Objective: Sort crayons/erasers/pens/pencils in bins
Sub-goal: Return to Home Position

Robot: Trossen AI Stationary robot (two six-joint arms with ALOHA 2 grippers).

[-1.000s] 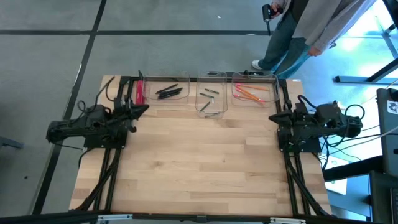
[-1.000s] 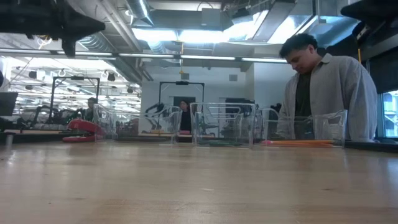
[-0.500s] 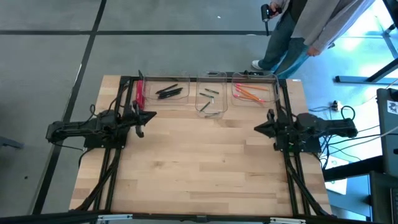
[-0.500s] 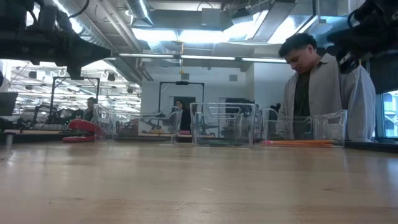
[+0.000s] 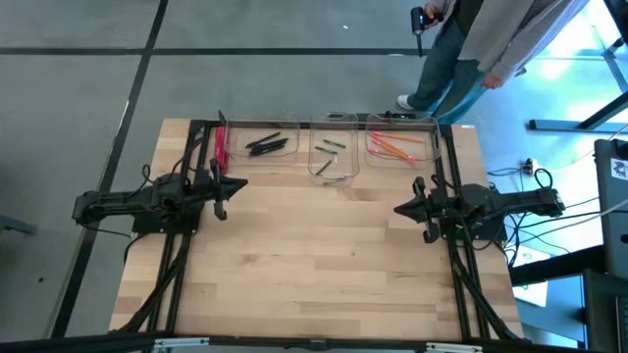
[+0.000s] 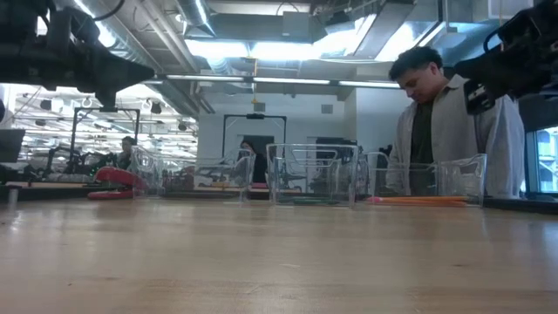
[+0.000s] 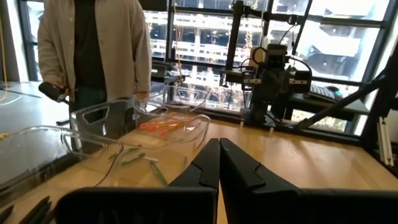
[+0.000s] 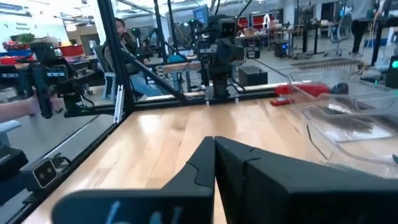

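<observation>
Right tool (image 5: 398, 209) back — bins (image 5: 345, 159) well apart

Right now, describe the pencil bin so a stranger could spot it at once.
Along the wooden table's far edge stand three clear bins. Take the right-end one in the high view: it alone holds orange pencils, its neighbours dark sticks.

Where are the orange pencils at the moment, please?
In the high view, the pencils lie inside the rightmost bin at the far edge of the table, next to the middle bin holding the crayons.
</observation>
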